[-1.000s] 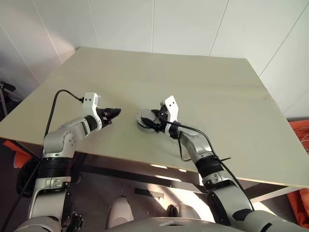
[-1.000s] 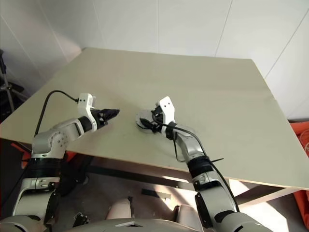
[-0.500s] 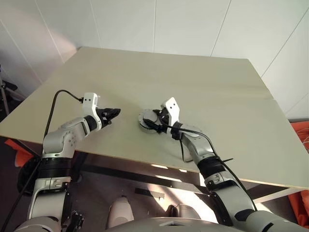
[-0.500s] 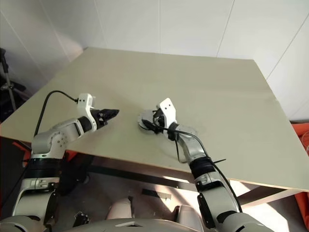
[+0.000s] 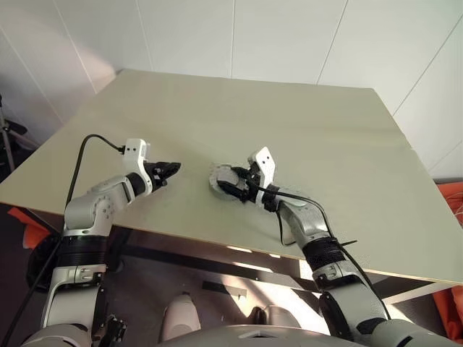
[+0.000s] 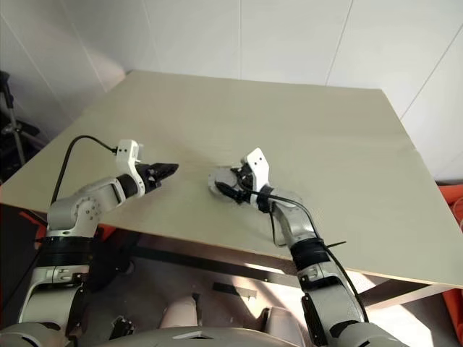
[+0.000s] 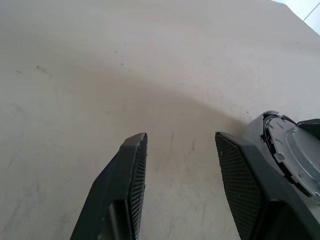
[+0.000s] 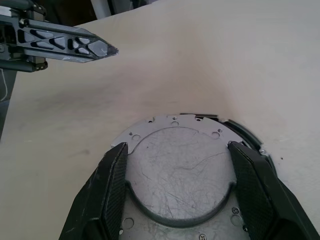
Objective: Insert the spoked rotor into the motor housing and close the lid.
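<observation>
The lid (image 8: 180, 165), a flat grey round disc with small holes, lies on the table (image 5: 304, 123) near its front middle. My right gripper (image 8: 177, 146) reaches over it from the right, and its two black fingers (image 8: 112, 190) press on both sides of the lid's raised round centre. A dark edge of the motor housing (image 8: 247, 136) shows under the lid's far side. The spoked rotor is hidden. My left gripper (image 7: 180, 135) hovers open and empty over bare table to the left of the lid (image 5: 221, 176), pointing at it.
The table's front edge (image 5: 181, 235) runs close below both hands, with floor beyond it. An orange object (image 5: 452, 195) lies off the table's right side. White wall panels stand behind the table.
My right hand has edged slightly to the right, and the lid has shifted with it. The left arm has kept still.
</observation>
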You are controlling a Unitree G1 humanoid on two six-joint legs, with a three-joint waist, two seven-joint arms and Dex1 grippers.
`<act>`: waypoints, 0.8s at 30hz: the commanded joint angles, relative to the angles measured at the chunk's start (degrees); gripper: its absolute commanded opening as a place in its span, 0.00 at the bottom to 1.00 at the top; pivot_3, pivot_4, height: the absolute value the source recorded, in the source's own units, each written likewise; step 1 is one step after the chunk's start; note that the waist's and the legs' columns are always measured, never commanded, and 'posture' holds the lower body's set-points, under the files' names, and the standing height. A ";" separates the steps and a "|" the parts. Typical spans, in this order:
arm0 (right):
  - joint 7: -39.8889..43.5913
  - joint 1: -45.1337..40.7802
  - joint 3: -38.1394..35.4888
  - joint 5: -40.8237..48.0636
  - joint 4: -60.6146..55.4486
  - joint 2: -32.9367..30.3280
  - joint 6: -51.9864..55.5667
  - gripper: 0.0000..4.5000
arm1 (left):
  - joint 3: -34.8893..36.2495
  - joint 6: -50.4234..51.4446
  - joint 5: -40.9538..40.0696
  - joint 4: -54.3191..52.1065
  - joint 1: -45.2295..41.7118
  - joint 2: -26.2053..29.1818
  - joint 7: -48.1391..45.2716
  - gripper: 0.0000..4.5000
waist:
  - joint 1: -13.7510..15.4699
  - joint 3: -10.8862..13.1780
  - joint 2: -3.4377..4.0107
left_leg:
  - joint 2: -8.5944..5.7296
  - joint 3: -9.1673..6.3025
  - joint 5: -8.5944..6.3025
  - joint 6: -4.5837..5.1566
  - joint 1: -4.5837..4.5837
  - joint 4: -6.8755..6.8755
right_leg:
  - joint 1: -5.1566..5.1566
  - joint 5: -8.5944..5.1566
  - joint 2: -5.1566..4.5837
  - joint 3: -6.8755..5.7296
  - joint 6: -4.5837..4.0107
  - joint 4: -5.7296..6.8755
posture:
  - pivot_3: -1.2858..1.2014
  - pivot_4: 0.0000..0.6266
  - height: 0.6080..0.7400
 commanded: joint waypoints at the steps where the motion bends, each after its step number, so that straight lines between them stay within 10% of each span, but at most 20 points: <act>1: 0.68 1.05 0.14 0.49 -2.94 -0.89 1.98 0.69 | 1.05 -0.36 -0.18 -1.59 -1.23 0.20 0.02 0.51 | -0.01 0.00 0.00 | 0.00 0.00 0.00 0.00 0.00 -0.01 | -0.02 0.00 0.00 0.00 0.00 0.00 | 0.52 0.00 1.00; 24: -3.49 -0.48 1.38 -1.96 -6.54 0.10 0.58 0.69 | 1.12 -0.18 -0.35 -2.11 -0.50 -0.03 0.23 0.51 | -0.11 0.01 0.01 | 0.01 0.01 0.01 -0.02 -0.10 -0.02 | -0.15 -0.01 0.01 0.00 0.00 -0.01 | 0.52 0.00 1.00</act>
